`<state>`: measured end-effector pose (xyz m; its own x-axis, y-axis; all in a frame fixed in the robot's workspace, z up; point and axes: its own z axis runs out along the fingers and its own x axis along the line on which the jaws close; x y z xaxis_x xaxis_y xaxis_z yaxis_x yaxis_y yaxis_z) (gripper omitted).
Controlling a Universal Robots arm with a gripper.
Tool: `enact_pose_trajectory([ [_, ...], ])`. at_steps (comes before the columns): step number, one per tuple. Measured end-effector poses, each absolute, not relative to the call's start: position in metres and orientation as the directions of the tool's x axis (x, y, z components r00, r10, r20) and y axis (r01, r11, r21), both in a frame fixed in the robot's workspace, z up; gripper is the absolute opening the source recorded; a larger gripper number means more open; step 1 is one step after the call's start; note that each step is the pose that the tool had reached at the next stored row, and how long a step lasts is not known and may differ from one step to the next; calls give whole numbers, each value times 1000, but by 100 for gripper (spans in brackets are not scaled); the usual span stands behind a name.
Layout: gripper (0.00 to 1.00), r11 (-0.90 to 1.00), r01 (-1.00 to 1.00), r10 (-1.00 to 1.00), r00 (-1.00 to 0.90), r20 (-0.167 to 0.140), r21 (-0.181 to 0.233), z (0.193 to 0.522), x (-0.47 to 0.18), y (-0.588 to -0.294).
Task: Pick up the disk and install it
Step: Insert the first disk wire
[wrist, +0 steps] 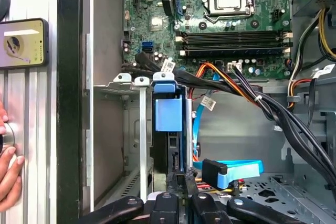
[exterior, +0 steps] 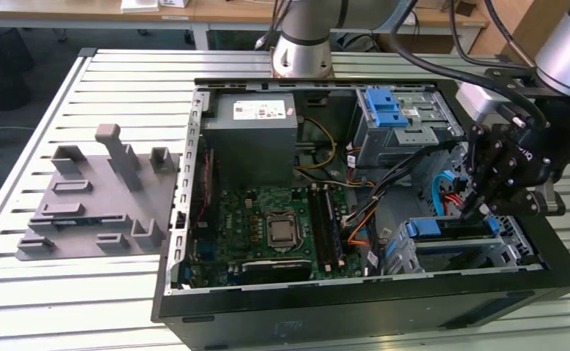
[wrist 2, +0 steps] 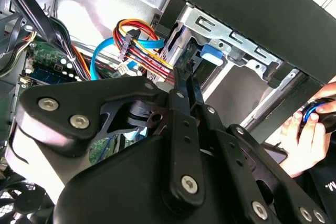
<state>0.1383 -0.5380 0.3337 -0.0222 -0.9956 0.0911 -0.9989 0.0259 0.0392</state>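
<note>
The gripper (exterior: 472,212) hangs at the cage (wrist: 134,129) in the corner of the open case (exterior: 363,314), on the exterior view's right. The disk (wrist: 169,114) stands on edge in that cage, its blue rail uppermost, and looks partly slid in. In both wrist views the jaws are drawn close together at the disk's near end. Whether they pinch it or only press on it I cannot tell. The step in hand seems to be seating the disk. To do it well, the push should run straight along the cage's slot, so the rails stay in their guides and the disk does not cock to one side. The force should be gentle and steady until the rails catch. The cables (wrist: 262,103) that cross just beside the cage, and the blue flat one near the jaws, should stay out of the slot. A person's hand (wrist: 8,166) rests on the desk (exterior: 118,292) outside the case wall, near a phone (wrist: 23,43), well away from the work. As for writing, the power supply's white sticker (exterior: 260,111) bears print too small to make out, and the motherboard (exterior: 275,227) shows no legible marks.
</note>
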Motion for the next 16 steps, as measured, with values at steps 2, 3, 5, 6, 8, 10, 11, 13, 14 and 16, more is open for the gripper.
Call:
enact_pose_trajectory([
  [2, 16, 28, -999, -996, -24, 91, 42, 334, 139, -538],
  [3, 16, 29, -999, -996, -25, 91, 43, 334, 140, -538],
  [5, 16, 30, -999, -995, -26, 91, 43, 334, 140, -539],
  [6, 16, 31, -999, -995, -27, 91, 43, 334, 141, -539],
  [8, 16, 32, -999, -995, -28, 91, 44, 334, 141, -540],
  [10, 16, 33, -998, -995, -29, 91, 44, 334, 141, -541],
  [11, 16, 34, -998, -995, -30, 91, 44, 333, 141, -541],
  [13, 16, 34, -998, -995, -30, 91, 44, 333, 141, -542],
  [14, 16, 34, -998, -995, -30, 91, 44, 333, 141, -542],
  [16, 16, 34, -998, -995, -30, 91, 44, 333, 141, -542],
])
